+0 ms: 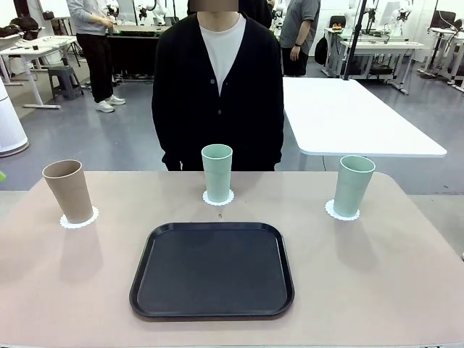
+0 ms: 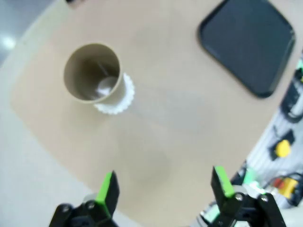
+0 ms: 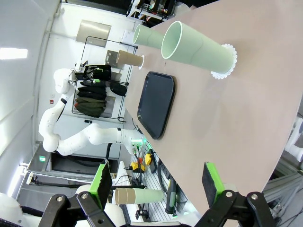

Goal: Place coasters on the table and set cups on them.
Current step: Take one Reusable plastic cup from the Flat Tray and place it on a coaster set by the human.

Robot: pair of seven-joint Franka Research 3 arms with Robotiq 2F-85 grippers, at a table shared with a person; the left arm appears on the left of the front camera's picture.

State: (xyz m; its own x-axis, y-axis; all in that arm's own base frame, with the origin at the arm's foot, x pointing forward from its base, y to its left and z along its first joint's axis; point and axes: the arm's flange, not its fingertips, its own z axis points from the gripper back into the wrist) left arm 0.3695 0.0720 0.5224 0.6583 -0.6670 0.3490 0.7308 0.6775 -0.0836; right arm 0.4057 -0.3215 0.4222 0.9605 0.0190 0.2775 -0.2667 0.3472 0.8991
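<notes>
Tray (image 2: pixel 248 42) corner beyond frame edge

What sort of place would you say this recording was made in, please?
Most likely a robotics lab: a white robot arm stands beside the beige table, other white-topped work tables fill the room, and people stand about.

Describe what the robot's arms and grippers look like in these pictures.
Both the left gripper and right gripper are black linkage mechanisms with visible pivot pins, each ending in two fingers faced with bright green pads. In the right wrist view, the left arm is glossy white with rounded, segmented joints.
</notes>
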